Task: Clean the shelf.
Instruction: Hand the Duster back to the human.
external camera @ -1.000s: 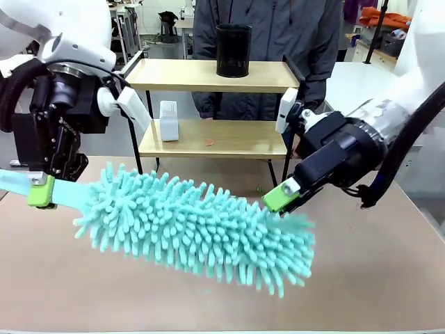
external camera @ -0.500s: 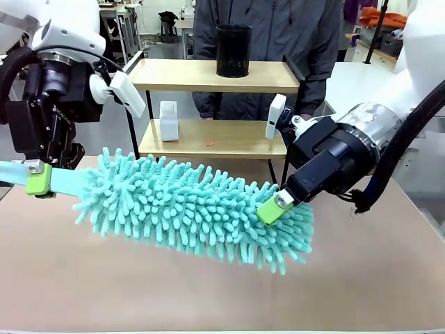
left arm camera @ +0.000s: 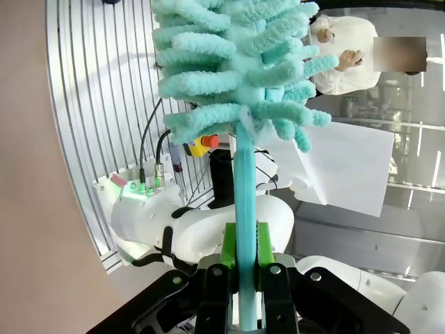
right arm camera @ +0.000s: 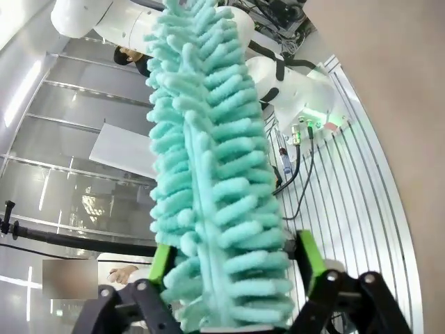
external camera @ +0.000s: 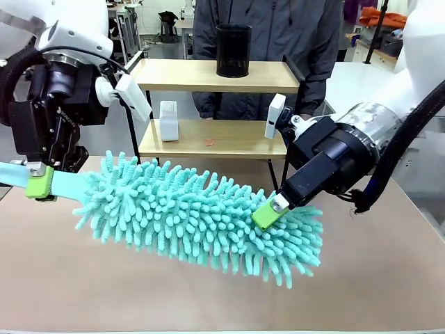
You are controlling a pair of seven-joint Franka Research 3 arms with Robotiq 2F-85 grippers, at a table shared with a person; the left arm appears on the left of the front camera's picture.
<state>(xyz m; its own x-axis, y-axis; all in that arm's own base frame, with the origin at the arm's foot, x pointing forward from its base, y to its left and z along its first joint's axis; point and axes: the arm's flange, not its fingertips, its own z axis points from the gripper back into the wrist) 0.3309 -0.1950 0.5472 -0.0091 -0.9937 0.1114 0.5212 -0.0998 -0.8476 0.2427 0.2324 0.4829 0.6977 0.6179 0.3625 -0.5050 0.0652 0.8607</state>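
A black cup (external camera: 233, 50) and a white bottle (external camera: 168, 120) stand beyond the claws, a person's grey jacket (external camera: 268, 35) behind them.

From where I stand, the duster (external camera: 201, 219) blocks the lower legs of the shelf (external camera: 212, 139), and the right arm covers the shelf's right side. The duster's flat handle (external camera: 14, 177) runs off the left edge of the front picture. The right gripper (external camera: 268, 212) has its tips sunk in the fluffy strands, so how tightly they press is hard to tell. A small orange speck (external camera: 210, 142) on the lower board is too tiny to name. The person (external camera: 268, 42) behind the shelf is cut off above the shoulders.
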